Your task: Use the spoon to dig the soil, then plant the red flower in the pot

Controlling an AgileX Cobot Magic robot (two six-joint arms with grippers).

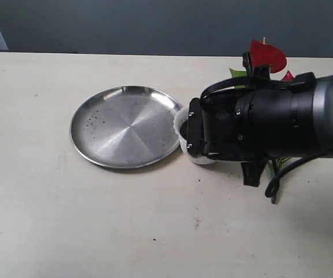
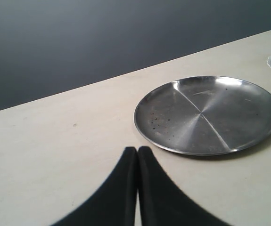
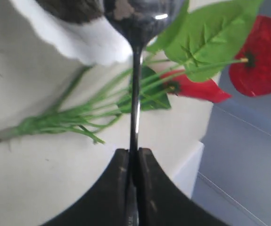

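Observation:
My right gripper (image 3: 134,151) is shut on the thin handle of the steel spoon (image 3: 135,94). The spoon's bowl (image 3: 140,16) sits at the scalloped rim of the white pot (image 3: 83,44), beside the dark soil (image 3: 74,9) inside. In the exterior view the right arm (image 1: 259,124) covers most of the pot (image 1: 200,158). The red flower (image 3: 262,52) lies on the table to the right of the pot, its green stems (image 3: 74,117) bundled at the base and its blooms (image 1: 267,55) showing past the arm. My left gripper (image 2: 137,151) is shut on nothing, high over the table short of the plate.
A large round steel plate (image 1: 123,127) with a few soil specks lies just left of the pot and also shows in the left wrist view (image 2: 206,115). The flower's stem end (image 1: 276,174) sticks out below the right arm. The table's far edge (image 1: 97,53) meets a grey wall.

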